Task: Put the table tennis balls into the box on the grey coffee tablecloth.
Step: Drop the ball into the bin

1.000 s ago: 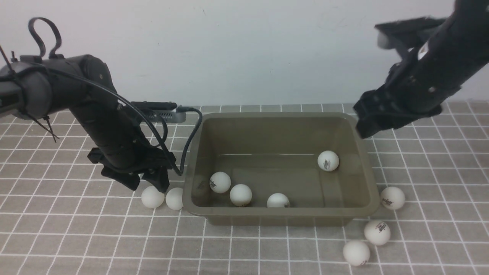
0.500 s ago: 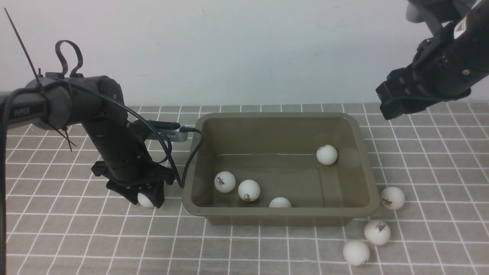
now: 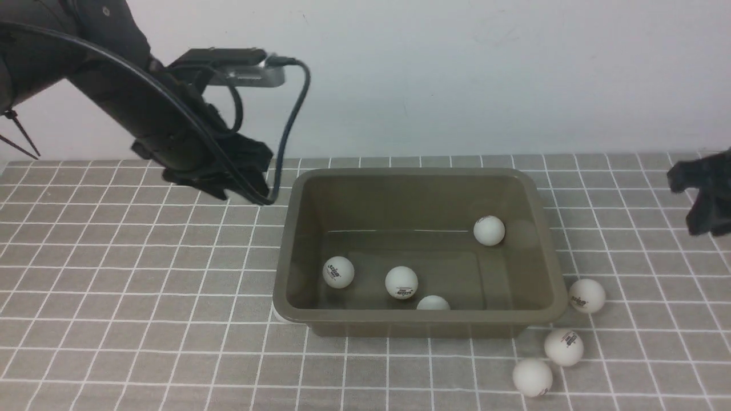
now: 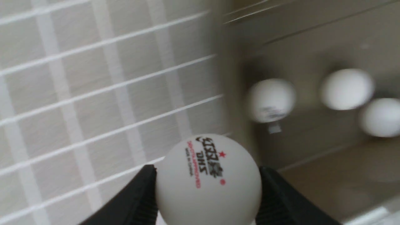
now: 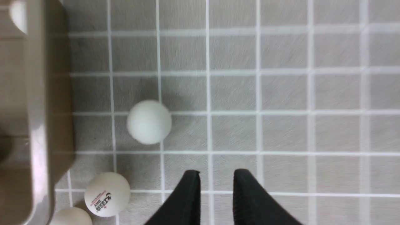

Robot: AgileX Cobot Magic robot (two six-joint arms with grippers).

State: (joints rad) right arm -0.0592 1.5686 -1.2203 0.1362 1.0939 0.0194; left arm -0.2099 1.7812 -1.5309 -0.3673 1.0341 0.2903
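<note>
The left jaws (image 4: 208,184) grip a ball (image 4: 207,181) outside the box (image 3: 417,317), beside its left wall, so the move must go rightward over the rim. The right jaws (image 5: 217,172) stand apart, holding nothing.

Cloth (image 3: 143,285), gridded, under the left gripper (image 3: 243,177); on it, box (image 3: 422,317) rightward, three balls (image 3: 587,295) (image 3: 564,347) (image 3: 532,377) beyond.

L end effector (image 4: 208,184) raised, jaws apart
</note>
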